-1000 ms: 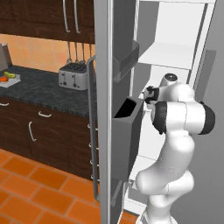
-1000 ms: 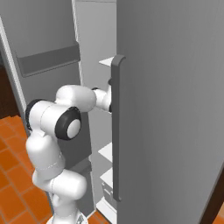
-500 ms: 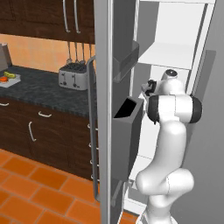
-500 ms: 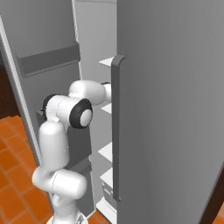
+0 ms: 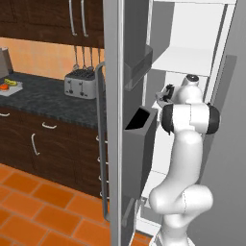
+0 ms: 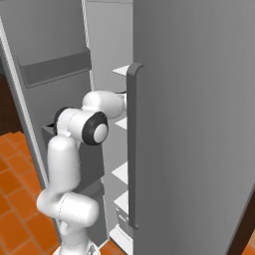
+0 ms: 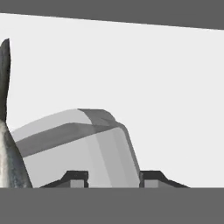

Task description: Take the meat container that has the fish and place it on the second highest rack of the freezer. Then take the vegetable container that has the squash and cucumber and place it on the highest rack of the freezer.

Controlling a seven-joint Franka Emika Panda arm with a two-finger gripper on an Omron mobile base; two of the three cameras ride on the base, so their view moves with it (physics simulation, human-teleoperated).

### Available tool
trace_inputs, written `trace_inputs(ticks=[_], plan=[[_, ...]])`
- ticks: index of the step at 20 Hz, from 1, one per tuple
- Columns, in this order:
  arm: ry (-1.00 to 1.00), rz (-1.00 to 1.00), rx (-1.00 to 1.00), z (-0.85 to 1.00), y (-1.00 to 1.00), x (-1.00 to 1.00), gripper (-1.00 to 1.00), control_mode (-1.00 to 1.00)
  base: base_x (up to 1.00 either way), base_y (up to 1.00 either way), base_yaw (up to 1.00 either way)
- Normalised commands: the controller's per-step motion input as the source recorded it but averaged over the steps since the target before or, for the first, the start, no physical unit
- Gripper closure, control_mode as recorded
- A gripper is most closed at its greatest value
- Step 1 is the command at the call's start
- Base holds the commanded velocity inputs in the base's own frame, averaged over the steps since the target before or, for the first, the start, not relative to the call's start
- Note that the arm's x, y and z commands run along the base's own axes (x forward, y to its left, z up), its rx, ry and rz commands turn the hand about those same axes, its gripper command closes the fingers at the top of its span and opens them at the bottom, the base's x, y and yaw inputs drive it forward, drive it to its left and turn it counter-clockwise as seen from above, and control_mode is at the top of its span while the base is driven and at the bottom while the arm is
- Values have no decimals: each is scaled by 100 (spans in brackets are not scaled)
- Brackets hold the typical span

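The fish lies beside a clear container resting on a white freezer rack, right in front of the hand. Which rack this is cannot be told for sure, so the first placement looks nearly done; the vegetable container is yet to be fetched. The gripper has its fingers parted on either side of the container's corner, and whether they touch it cannot be told. The arm reaches past the open freezer door.

The meat container sits on a freezer rack, fish at its left, fingers astride its corner.
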Motion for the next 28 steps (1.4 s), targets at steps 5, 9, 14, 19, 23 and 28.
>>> trace_inputs(ticks=[5, 9, 14, 19, 23, 28], plan=[[-11, 0, -6, -31, 55, -24, -100, -100, 0, 0, 0], [-8, 0, -2, -7, 56, -25, -100, -100, 0, 0, 0], [-8, 0, 0, 24, 26, -58, -100, -100, 0, 0, 0], [-5, 0, 0, 43, 16, -94, -100, -100, 0, 0, 0], [-1, 0, 0, 54, 43, -99, -100, -100, 0, 0, 0], [0, 1, 0, 55, 17, -99, -100, -100, 0, 0, 0]])
